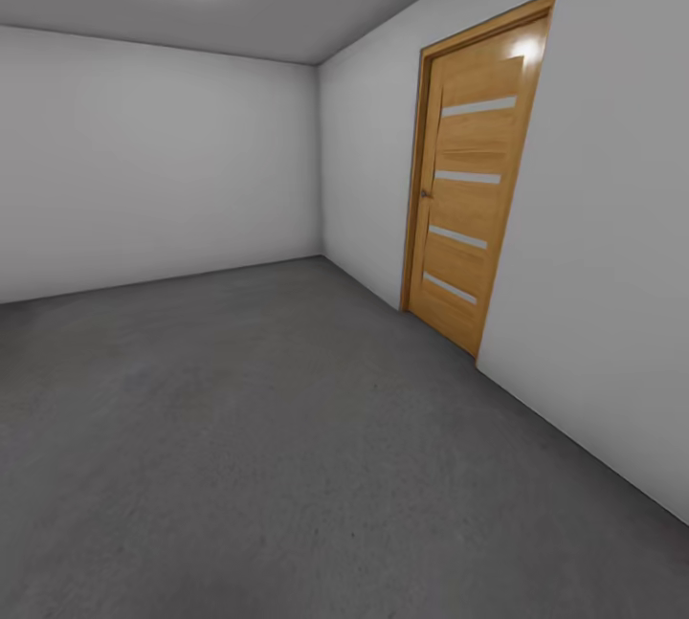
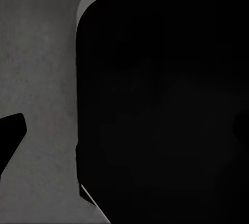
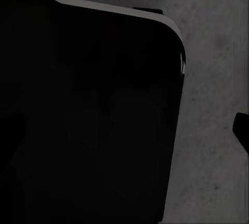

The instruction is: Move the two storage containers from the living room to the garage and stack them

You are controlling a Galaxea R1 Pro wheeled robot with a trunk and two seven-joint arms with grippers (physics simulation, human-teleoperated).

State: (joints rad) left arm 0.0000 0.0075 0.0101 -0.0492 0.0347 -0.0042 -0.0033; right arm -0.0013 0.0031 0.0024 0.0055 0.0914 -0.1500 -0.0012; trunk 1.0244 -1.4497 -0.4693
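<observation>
Head view: dark grey concrete floor [image 1: 287, 466] extends from near to far, meeting white walls [image 1: 153, 160]. An orange wooden door [image 1: 469, 188], closed, sits in the right wall. Both wrist views show a black rounded body [image 2: 161, 104] over floor. Claw state: cannot tell. No containers visible.

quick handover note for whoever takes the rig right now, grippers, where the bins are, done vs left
Grippers: open or shut cannot be told; both wrist views are mostly a black body over grey floor.
Place: bare room, white-grey walls, grey concrete floor, closed orange wooden door ahead on the right.
Containers: not to be seen now, so no stack can be confirmed.
Left: find both bins, set one on this floor, stack the other on it.
</observation>
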